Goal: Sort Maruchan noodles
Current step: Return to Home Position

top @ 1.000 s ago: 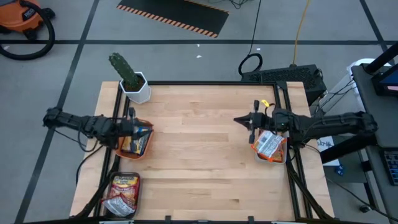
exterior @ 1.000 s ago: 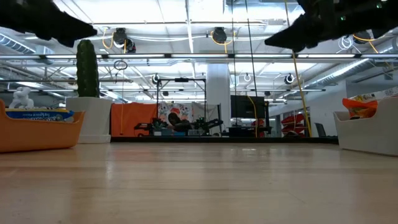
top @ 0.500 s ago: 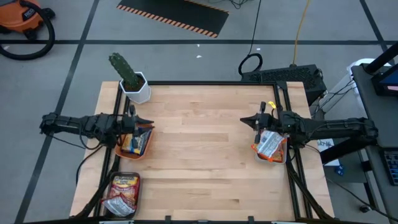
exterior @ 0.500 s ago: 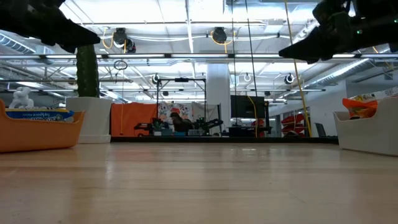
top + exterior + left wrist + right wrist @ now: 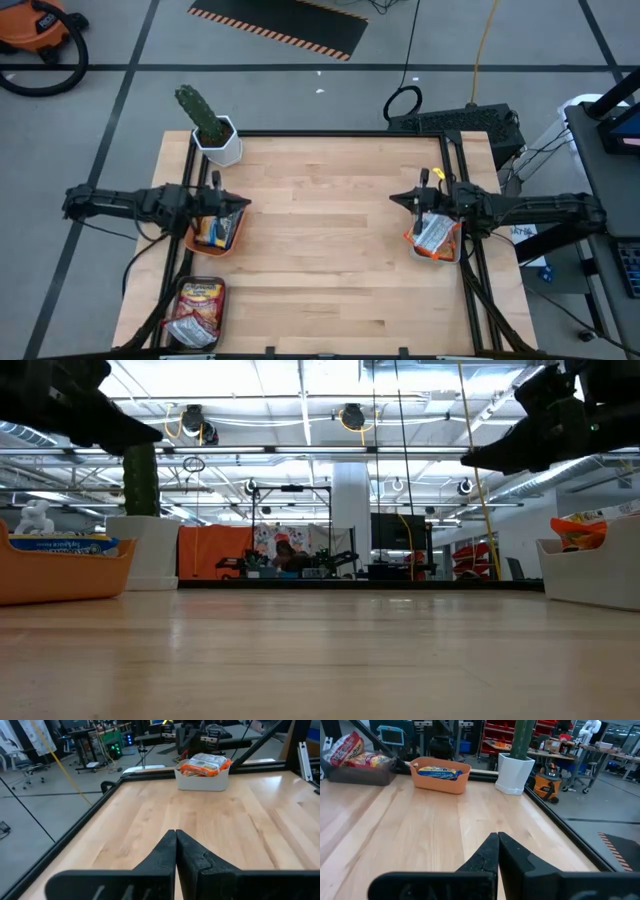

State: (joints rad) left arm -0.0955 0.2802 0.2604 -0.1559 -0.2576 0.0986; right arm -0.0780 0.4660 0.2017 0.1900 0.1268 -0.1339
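Blue-white noodle packets (image 5: 213,232) lie in an orange bowl (image 5: 232,243) at the table's left edge, also seen in the right wrist view (image 5: 439,771). Orange-yellow packets (image 5: 433,234) fill a white tray (image 5: 202,781) at the right edge. Dark red packets (image 5: 198,305) sit in a grey tray (image 5: 183,340) at the near left corner. My left gripper (image 5: 243,203) hovers shut and empty above the orange bowl's inner rim. My right gripper (image 5: 393,199) is shut and empty, just inward of the white tray. Both sets of fingertips (image 5: 176,837) (image 5: 498,840) are closed together.
A cactus in a white pot (image 5: 212,128) stands at the far left corner. A black frame (image 5: 340,134) borders the table. Bare wood (image 5: 320,250) lies between the two arms. Cables and equipment (image 5: 470,120) sit beyond the far right corner.
My right gripper has drawn back toward the table's right edge, staying shut and above the table. The packets and containers have not moved.
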